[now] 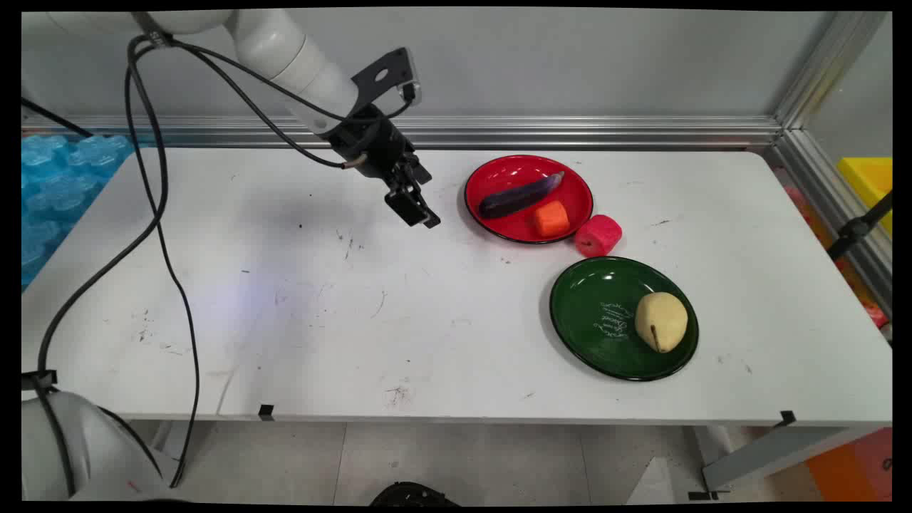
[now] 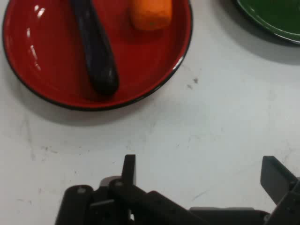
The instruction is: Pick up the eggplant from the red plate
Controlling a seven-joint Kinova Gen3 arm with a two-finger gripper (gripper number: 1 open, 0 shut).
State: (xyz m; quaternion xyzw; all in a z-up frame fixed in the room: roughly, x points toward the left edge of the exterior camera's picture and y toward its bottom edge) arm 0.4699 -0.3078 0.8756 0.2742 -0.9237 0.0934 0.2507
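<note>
While its jaws stand wide apart and empty, the gripper point(image 1: 420, 211) hangs over bare table point(image 1: 320, 320). Just ahead of the jaws lies the red plate point(image 2: 37, 79), holding a purple eggplant point(image 2: 96, 51) and an orange piece point(image 2: 151, 14). The eggplant looks smooth, light, likely slippery; mid-body seems best. Beyond stands a green plate point(image 2: 276, 21); the white surface is scuffed, with open room all round.

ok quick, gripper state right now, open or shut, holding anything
Black two-finger gripper: open, holding nothing, above bare white table just left of the round red plate with the dark purple eggplant and orange chunk.
</note>
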